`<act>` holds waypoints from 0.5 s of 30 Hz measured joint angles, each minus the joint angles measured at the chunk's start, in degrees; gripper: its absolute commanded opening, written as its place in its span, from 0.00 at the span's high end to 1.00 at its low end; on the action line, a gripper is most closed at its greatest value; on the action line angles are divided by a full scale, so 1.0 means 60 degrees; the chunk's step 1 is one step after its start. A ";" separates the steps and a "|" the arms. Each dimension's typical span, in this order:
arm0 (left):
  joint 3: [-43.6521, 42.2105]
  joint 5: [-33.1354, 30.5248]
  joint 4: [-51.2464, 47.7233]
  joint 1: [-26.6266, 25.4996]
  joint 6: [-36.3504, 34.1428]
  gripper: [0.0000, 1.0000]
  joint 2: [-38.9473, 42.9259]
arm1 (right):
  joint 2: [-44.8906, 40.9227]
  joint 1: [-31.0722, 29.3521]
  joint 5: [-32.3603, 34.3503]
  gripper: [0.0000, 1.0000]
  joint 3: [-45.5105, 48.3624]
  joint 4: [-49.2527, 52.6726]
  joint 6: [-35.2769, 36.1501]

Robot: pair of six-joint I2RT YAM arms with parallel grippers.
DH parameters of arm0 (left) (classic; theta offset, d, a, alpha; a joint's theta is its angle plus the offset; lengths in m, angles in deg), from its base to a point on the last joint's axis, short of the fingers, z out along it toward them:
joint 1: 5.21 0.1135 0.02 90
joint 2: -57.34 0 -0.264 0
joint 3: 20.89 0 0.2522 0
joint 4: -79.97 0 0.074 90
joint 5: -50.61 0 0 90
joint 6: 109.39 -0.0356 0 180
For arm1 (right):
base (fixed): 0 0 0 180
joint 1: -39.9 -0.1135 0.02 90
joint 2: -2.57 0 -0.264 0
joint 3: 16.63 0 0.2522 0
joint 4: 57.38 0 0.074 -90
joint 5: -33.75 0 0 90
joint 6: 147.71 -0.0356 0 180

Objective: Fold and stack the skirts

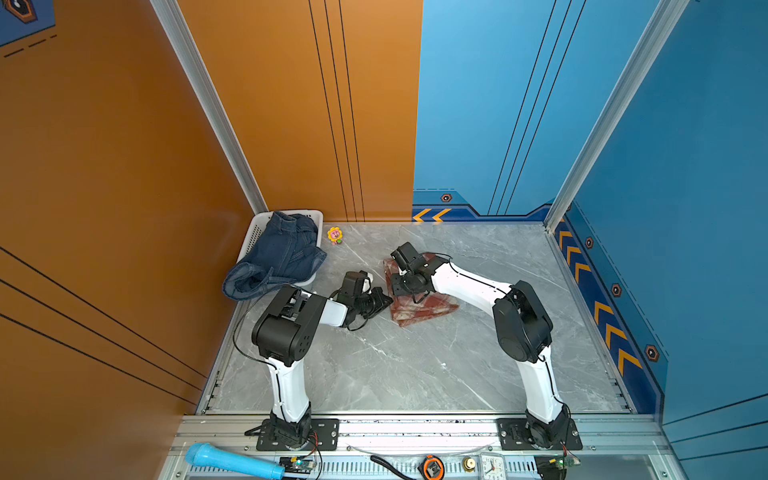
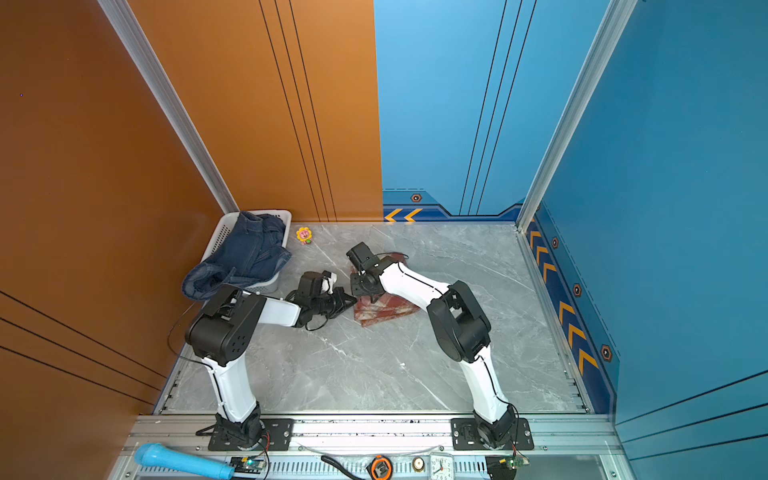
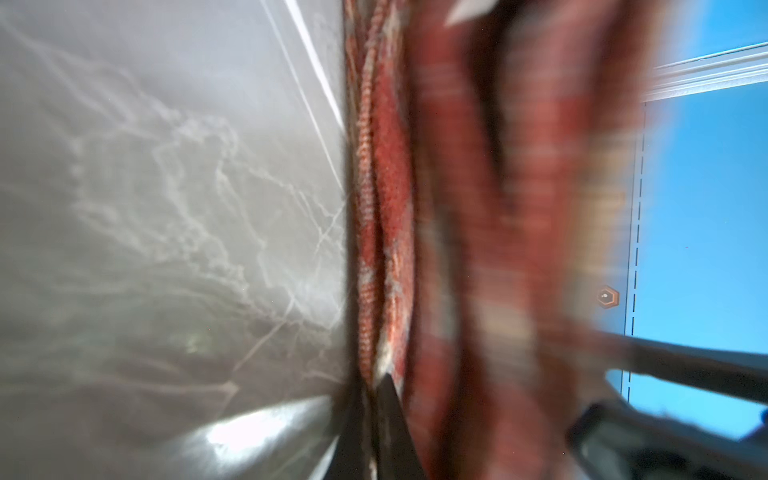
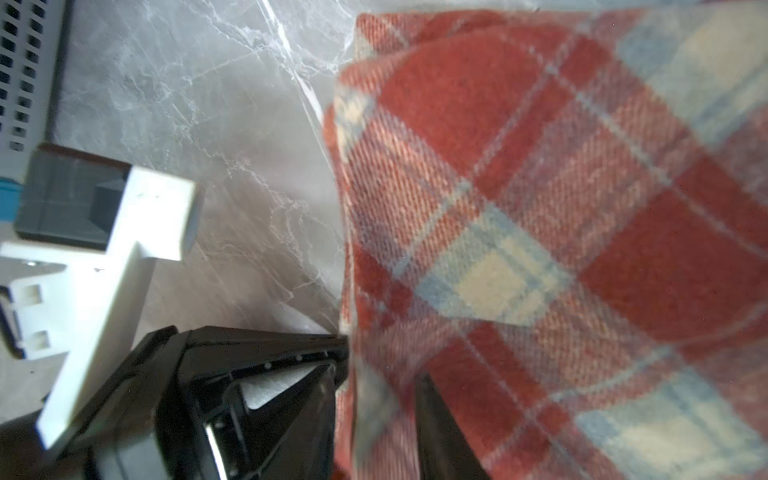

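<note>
plaid skirt [image 1: 422, 309]: laid on the table [image 1: 415, 374] at mid-depth, a little right of centre. several layers are seen at its left edge in the left wrist view [image 3: 390, 208], so it is judged partly folded into a rough wedge, not yet squared.
denim [image 1: 278, 257]: heaped in and over the basket [image 1: 252, 235] at the far left, with one end draped over the near rim. it is crumpled and unfolded, and how many skirts are in the heap cannot be told.
left gripper [image 1: 388, 300]: lowered to the table at the plaid skirt's left edge and pressed together, with the edge of the cloth pinched between the fingers [image 3: 392, 424].
right gripper [image 1: 400, 289]: held over the left part of the plaid skirt, just beside the left gripper and pointed down. its fingers are partly spread, not pinching.
step in hand: the plaid skirt's fold is judged to be under way, worked from its left edge.
done: at most one skirt is part folded, and nothing is stacked.
left: the plaid fold is to be finished. the denim is to be taken from the basket, folded and piled on the plaid skirt.
progress: judged early, well under half.
</note>
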 measured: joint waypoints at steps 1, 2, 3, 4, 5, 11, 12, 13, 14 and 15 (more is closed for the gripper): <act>0.0000 0.0000 0.0000 0.0000 0.0000 1.00 0.0000 | 0.0000 0.0004 -0.0142 0.52 0.0044 -0.0095 -0.0036; 0.0000 0.0000 0.0004 0.0000 0.0000 1.00 0.0000 | 0.0000 0.0040 -0.0324 0.51 0.0149 -0.0284 -0.0164; 0.0000 0.0000 0.0000 0.0000 0.0000 1.00 0.0000 | -0.0004 0.0062 -0.0492 0.50 0.0262 -0.0444 -0.0248; 0.0000 0.0000 0.0000 0.0000 0.0000 1.00 0.0000 | -0.0007 0.0120 -0.0674 0.48 0.0423 -0.0634 -0.0331; 0.0000 0.0000 0.0004 0.0000 0.0000 1.00 0.0000 | -0.0025 0.0197 -0.0769 0.47 0.0601 -0.0794 -0.0412; -0.0007 -0.0004 0.0007 0.0011 -0.0004 0.86 0.0011 | -0.0943 0.1129 -0.0933 0.42 0.1719 -0.1064 -0.0605; -0.0018 -0.0007 0.0011 0.0011 -0.0011 0.81 0.0033 | -0.1198 0.1304 -0.0936 0.42 0.1843 -0.1100 -0.0605; -0.0033 -0.0018 0.0018 0.0018 -0.0004 0.78 0.0087 | -0.1417 0.1450 -0.0936 0.41 0.1942 -0.1169 -0.0605; -0.0055 -0.0069 -0.0029 0.0025 -0.0007 0.75 0.0175 | -0.1694 0.1617 -0.0933 0.41 0.2073 -0.1290 -0.0601; -0.0076 -0.0113 -0.0080 0.0040 -0.0022 0.71 0.0266 | -0.1953 0.1770 -0.0933 0.41 0.2211 -0.1388 -0.0601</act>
